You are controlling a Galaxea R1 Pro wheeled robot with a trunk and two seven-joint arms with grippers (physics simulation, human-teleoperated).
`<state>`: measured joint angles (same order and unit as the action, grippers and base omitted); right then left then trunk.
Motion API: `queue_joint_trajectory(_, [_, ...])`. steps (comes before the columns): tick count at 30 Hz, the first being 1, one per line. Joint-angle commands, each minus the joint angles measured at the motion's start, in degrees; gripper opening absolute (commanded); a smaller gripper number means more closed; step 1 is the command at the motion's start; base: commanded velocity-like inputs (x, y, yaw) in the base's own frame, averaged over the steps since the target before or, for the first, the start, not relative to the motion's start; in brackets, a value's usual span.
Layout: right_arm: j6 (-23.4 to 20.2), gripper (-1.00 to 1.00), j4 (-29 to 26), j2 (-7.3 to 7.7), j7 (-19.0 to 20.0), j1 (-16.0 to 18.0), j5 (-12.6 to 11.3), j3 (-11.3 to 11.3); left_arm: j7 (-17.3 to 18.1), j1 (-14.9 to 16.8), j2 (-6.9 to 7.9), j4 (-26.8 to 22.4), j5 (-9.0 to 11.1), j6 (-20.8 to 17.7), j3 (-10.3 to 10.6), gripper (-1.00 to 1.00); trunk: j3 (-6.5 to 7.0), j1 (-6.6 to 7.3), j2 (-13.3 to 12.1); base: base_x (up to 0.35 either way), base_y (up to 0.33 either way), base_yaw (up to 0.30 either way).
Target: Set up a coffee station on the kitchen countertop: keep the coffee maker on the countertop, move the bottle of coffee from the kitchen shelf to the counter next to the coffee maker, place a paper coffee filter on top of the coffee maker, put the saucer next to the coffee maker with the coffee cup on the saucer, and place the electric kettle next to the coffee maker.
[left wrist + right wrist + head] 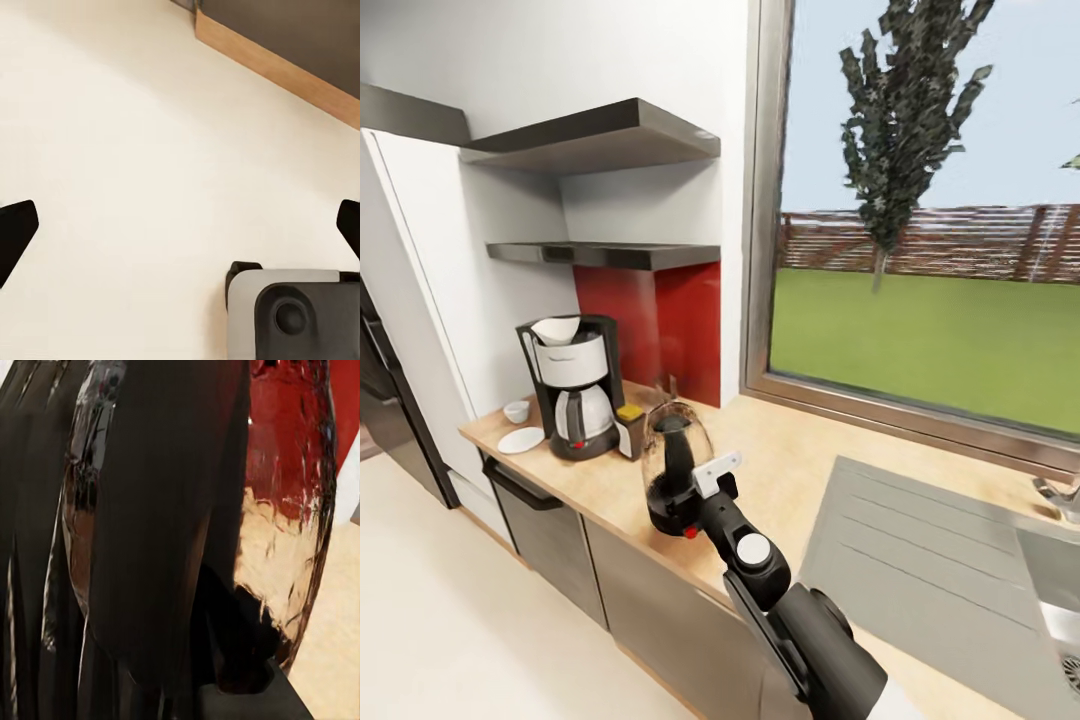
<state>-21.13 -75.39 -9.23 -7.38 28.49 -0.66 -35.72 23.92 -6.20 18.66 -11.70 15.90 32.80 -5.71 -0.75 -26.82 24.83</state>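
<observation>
The right hand (695,490), clamped on the electric kettle (675,460), carries it over the bench (780,450) front edge toward the coffee maker (572,385), beside which it must set down.

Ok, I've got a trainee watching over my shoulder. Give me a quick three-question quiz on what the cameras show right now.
1. True or false: a paper filter already sits on top of the coffee maker.
2. The right gripper is holding which item? A) the saucer B) the electric kettle C) the coffee bottle
3. Is the coffee cup on the saucer or beside it on the countertop?

Key:
1. True.
2. B; the glass kettle is gripped by its handle, right of the coffee maker.
3. Beside it, just behind the saucer, not yet on it.
</observation>
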Motion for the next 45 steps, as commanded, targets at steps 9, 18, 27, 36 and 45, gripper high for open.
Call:
queue_joint_trajectory(9, [2.5, -1.0, 3.1, -0.08, -0.4, 0.1, 0.0, -0.2, 0.6, 0.0, -0.02, -0.1, 0.2, -0.1, -0.4, 1.0, -0.07, -0.06, 0.1, 0.083, 0.085, 0.0])
queue_joint_trajectory(18, [8.6, -1.0, 8.0, -0.09, -0.4, 0.1, 0.0, -0.2, 0.6, 0.0, -0.18, -0.1, 0.2, -0.1, 0.0, 1.0, -0.07, -0.06, 0.1, 0.02, 0.04, 0.0])
queue_joint_trajectory(27, [9.5, -1.0, 8.8, -0.09, -0.4, 0.1, 0.0, -0.2, 0.6, 0.0, -0.19, -0.1, 0.2, -0.1, 0.1, 1.0, -0.07, -0.06, 0.1, 0.038, 0.07, 0.0])
queue_joint_trajectory(36, [9.5, -1.0, 10.0, -0.12, -0.4, 0.1, -0.1, -0.2, 0.6, 0.0, -0.2, -0.1, 0.2, -0.1, 0.1, 1.0, -0.07, -0.06, 0.1, 0.042, 0.141, 0.0])
queue_joint_trajectory(45, [9.5, -1.0, 10.0, -0.1, -0.4, 0.1, -0.1, -0.2, 0.6, 0.0, -0.2, -0.1, 0.2, -0.1, 0.1, 1.0, -0.07, -0.06, 0.1, 0.057, 0.076, 0.0])
